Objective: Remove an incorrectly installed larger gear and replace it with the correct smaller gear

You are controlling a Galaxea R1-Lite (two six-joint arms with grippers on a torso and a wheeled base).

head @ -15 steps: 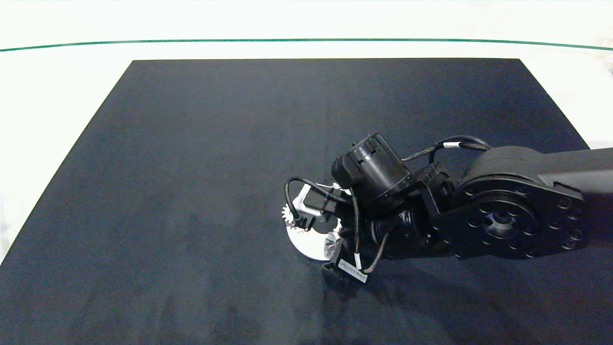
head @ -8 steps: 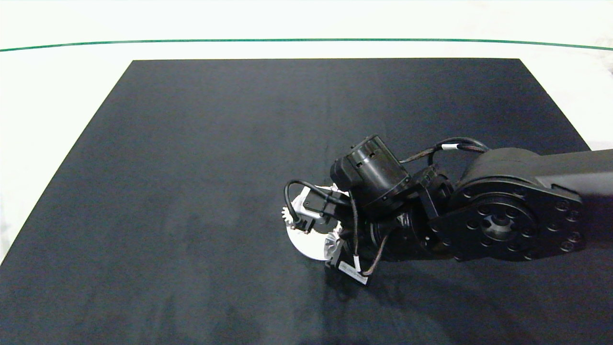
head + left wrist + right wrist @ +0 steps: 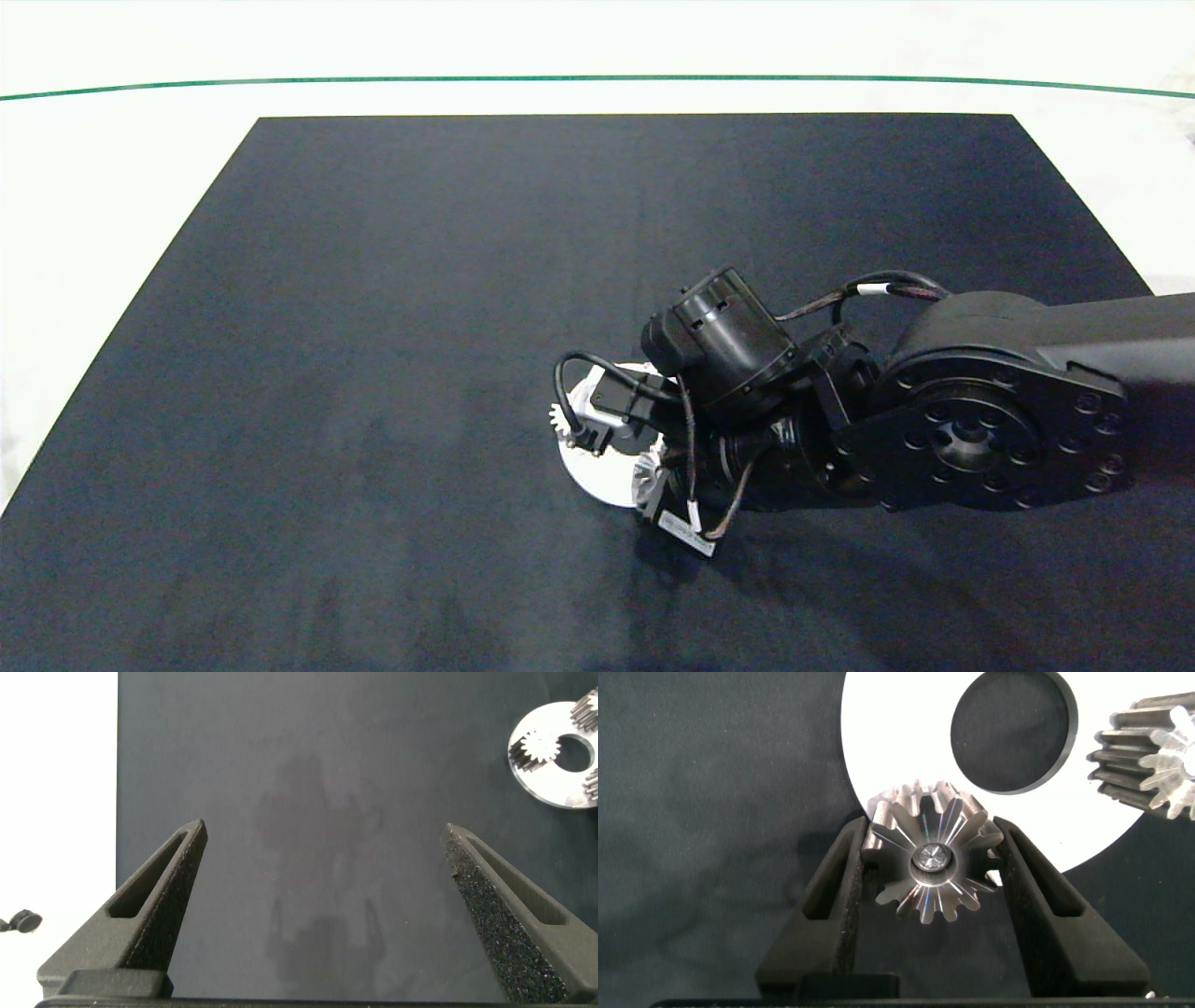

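Smaller gear [image 3: 931, 861] sits clamped in the right pincer [image 3: 932, 870] over the white disc [image 3: 896, 747], beside a straight-toothed gear [image 3: 1148, 756].

The head view looks steeply down from above on the black mat [image 3: 392, 308], with the white disc [image 3: 597, 474] at about 5 o'clock of centre. The left wrist view looks across the mat from farther off and shares that disc [image 3: 561, 784]. The right wrist view looks down on it [image 3: 906, 756] from very close.
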